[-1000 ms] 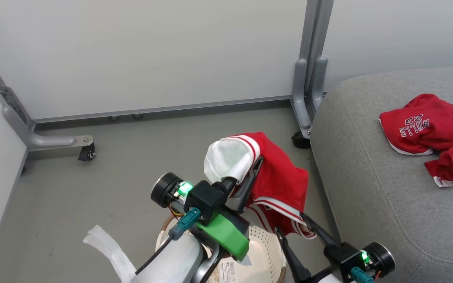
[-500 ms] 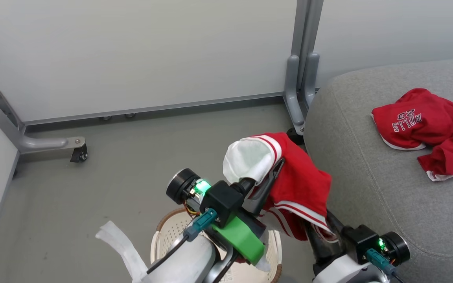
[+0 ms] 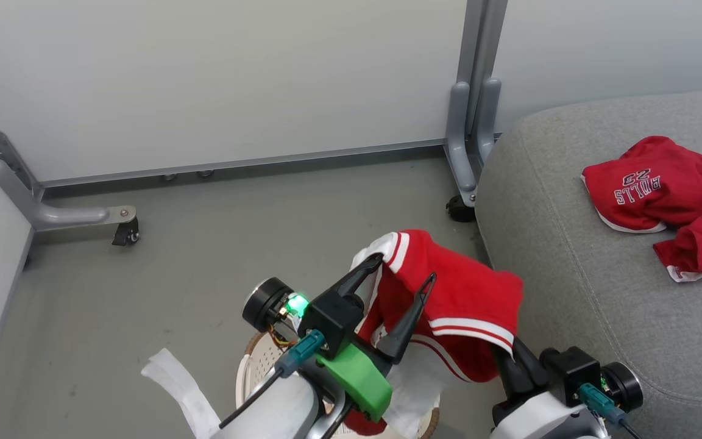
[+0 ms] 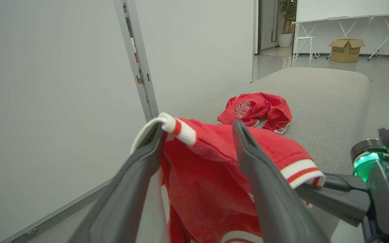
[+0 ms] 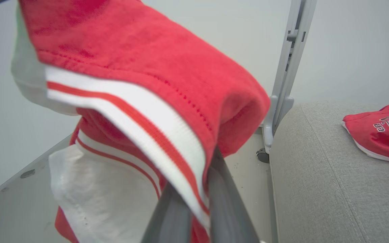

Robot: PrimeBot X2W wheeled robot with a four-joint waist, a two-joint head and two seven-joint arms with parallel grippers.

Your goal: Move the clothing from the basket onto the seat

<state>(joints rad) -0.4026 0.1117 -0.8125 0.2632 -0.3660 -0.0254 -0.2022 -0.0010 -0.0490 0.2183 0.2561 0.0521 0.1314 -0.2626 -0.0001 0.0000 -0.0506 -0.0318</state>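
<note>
A red garment [image 3: 454,292] with white stripes hangs in the air over the floor, just left of the seat's [image 3: 576,286] edge. My left gripper [image 3: 400,275] is open, and the cloth drapes over and between its spread fingers [image 4: 140,168]. My right gripper [image 3: 512,363] is shut on the garment's striped hem [image 5: 167,135] from below. The garment's white panel [image 5: 100,192] hangs down toward the basket [image 3: 252,356], mostly hidden behind my left arm. A second red garment [image 3: 662,195], lettered "BULLS 23", lies crumpled on the grey seat [image 4: 333,87].
Grey partition panels on a metal frame [image 3: 470,140] with casters [image 3: 125,235] close off the back and left. One frame foot and caster [image 3: 459,210] sit against the seat's near corner. A white strip [image 3: 171,381] hangs by my left arm. A cardboard box [image 4: 346,49] stands far off.
My left gripper has opened and let go of the white panel, which has dropped. My right gripper has moved sideways and shut on the striped hem. The camera has shifted slightly.
</note>
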